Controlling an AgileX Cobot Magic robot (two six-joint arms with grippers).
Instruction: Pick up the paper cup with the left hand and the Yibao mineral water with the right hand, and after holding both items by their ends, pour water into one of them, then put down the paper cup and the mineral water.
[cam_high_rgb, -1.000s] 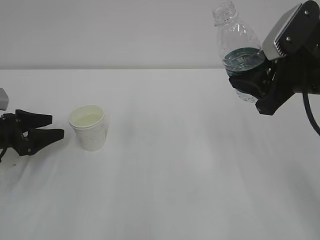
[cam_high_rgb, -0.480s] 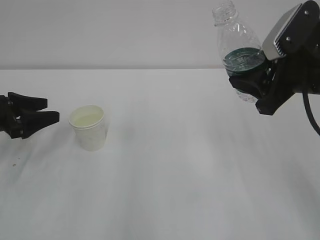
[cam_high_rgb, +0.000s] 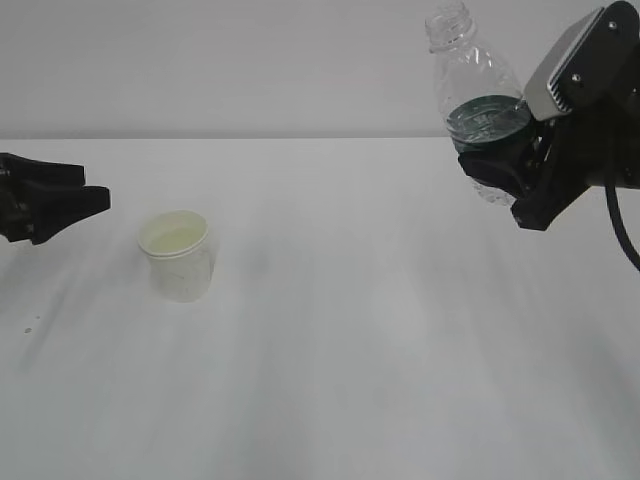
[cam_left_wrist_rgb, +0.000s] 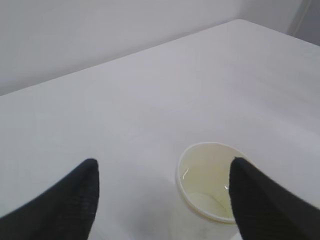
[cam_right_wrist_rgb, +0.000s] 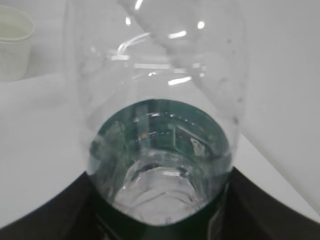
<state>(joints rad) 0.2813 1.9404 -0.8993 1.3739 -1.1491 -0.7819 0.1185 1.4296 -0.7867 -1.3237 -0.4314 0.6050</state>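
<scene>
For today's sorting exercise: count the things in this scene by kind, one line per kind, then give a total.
Paper cups: 1, the paper cup standing on the table
Bottles: 1, the Yibao mineral water held up by the right hand
Grippers: 2, the right hand and the left hand, open beside the cup
Total: 4

- A big white table (cam_high_rgb: 380, 330) lies under both grippers — flat and smooth.
- A plain pale wall (cam_high_rgb: 250, 60) stands behind them — past the table's far edge.
</scene>
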